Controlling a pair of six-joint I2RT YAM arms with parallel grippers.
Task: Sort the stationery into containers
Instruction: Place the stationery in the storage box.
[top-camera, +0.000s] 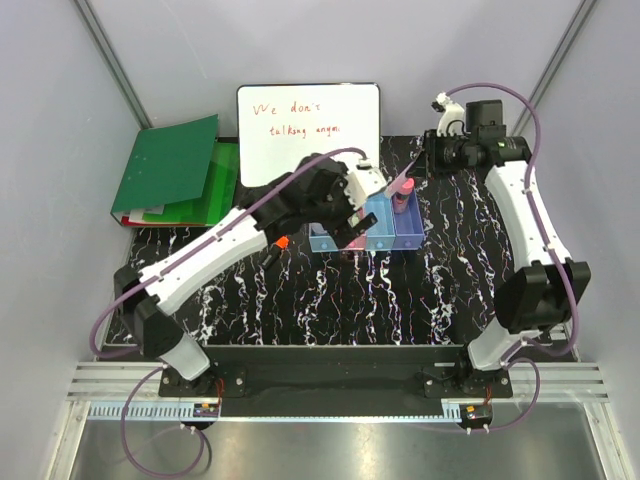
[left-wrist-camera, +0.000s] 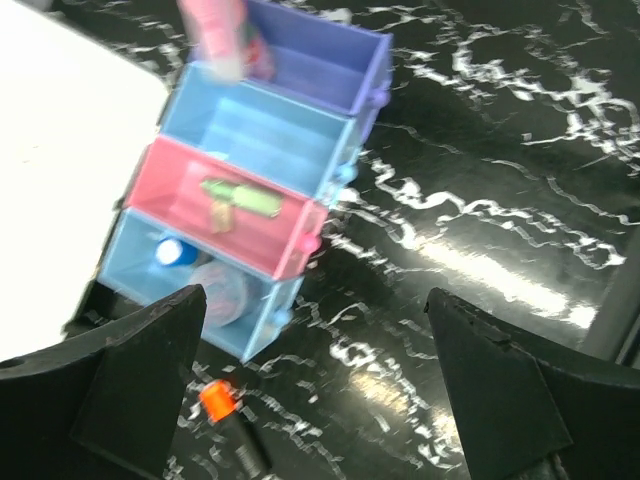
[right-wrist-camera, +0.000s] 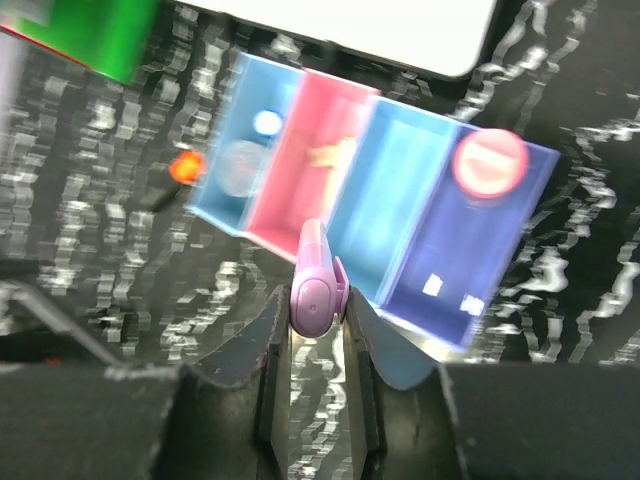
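The four joined bins (top-camera: 385, 232) stand in front of the whiteboard. In the left wrist view the end light blue bin (left-wrist-camera: 135, 275) holds a blue-capped bottle (left-wrist-camera: 173, 251) and a clear round piece (left-wrist-camera: 222, 296). The pink bin (left-wrist-camera: 170, 190) holds a pale green marker (left-wrist-camera: 240, 197). The purple bin (right-wrist-camera: 470, 250) holds a red round item (right-wrist-camera: 490, 163). My right gripper (right-wrist-camera: 315, 300) is shut on a pink marker (right-wrist-camera: 316, 275), held above the bins (top-camera: 402, 193). My left gripper (left-wrist-camera: 312, 295) is open and empty over the bins' near side. An orange-capped black marker (left-wrist-camera: 222, 402) lies on the table beside the bins.
A whiteboard with red writing (top-camera: 308, 130) leans behind the bins. A green folder (top-camera: 170, 165) lies at the back left. The black marbled tabletop (top-camera: 330, 300) stretches in front of the bins. The left arm (top-camera: 240, 235) stretches across the table's left half.
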